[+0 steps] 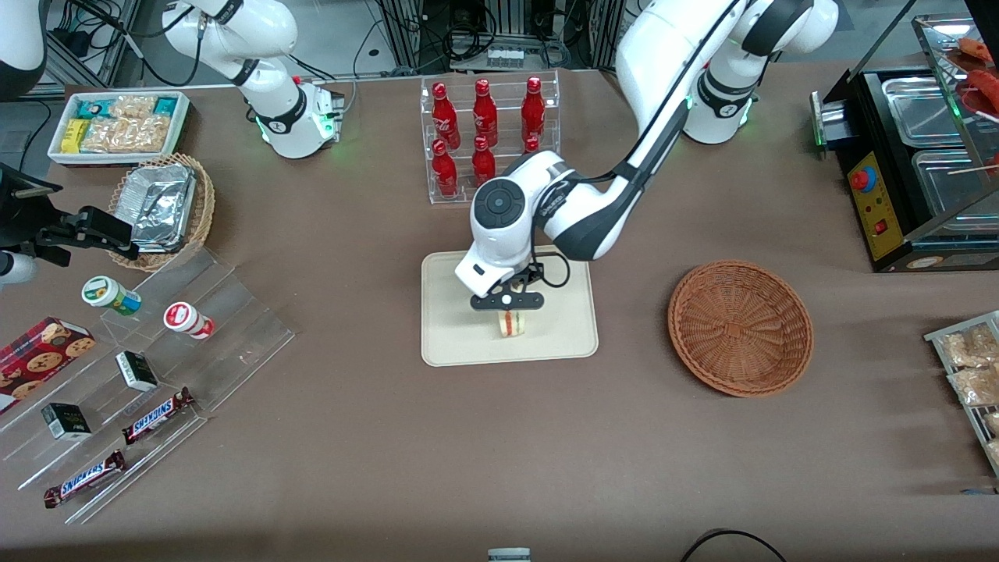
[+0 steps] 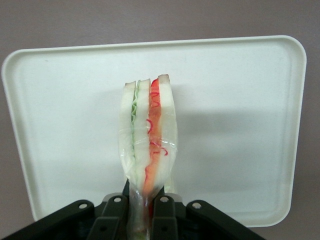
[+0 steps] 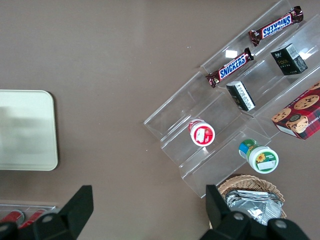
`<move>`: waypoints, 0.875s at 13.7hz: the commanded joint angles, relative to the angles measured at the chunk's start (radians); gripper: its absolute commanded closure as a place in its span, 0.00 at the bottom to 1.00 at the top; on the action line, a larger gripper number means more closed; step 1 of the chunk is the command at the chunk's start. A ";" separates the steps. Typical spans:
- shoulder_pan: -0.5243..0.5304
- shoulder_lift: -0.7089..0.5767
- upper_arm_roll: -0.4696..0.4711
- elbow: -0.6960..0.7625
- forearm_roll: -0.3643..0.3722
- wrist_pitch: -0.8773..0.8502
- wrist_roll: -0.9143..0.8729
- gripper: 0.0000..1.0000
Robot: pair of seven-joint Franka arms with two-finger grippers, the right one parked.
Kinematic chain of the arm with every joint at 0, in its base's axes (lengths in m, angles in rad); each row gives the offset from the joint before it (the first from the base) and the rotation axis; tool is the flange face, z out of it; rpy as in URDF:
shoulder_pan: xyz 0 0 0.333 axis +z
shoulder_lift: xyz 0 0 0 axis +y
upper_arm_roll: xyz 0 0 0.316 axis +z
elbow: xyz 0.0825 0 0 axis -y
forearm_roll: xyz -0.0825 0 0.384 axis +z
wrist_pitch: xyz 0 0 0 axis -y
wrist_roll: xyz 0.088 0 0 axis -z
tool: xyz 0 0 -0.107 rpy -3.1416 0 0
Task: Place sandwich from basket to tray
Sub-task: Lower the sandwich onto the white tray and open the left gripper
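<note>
Closest to the front camera is the tiered clear rack (image 1: 148,375), holding two Snickers bars (image 1: 158,414), two small dark boxes (image 1: 136,370), two little tubs (image 1: 111,295) and one cookie box (image 1: 43,355).

Further in, there's one sandwich (image 2: 148,137), pinched at its narrow end by the gripper (image 1: 507,300), jaws pressed tight on it. It hangs over the one cream tray (image 1: 562,343), right around the middle, filling edge facing up toward the wrist camera. I can't tell whether the bottom is touching the tray yet.

The one reddish wicker basket (image 1: 740,328) sits empty beside the tray, toward the working arm's end of the table (image 1: 375,468).

Risk-wise: the wedge stands on edge, so I'd guess it tips over once released, and it could bounce or skid toward the rim if let go too high. The wrap might also cling to a finger.

Farthest away, a clear stand (image 1: 490,133) holds six red bottles (image 1: 485,113).
</note>
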 commanded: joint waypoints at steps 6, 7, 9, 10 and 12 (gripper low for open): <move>-0.039 0.080 0.018 0.028 0.023 0.056 0.002 1.00; -0.039 0.083 0.018 0.028 0.021 0.054 -0.001 0.87; -0.036 0.082 0.018 0.030 0.018 0.051 0.005 0.16; -0.031 0.074 0.019 0.033 0.017 0.039 0.008 0.01; -0.025 0.042 0.022 0.040 0.009 -0.036 0.013 0.01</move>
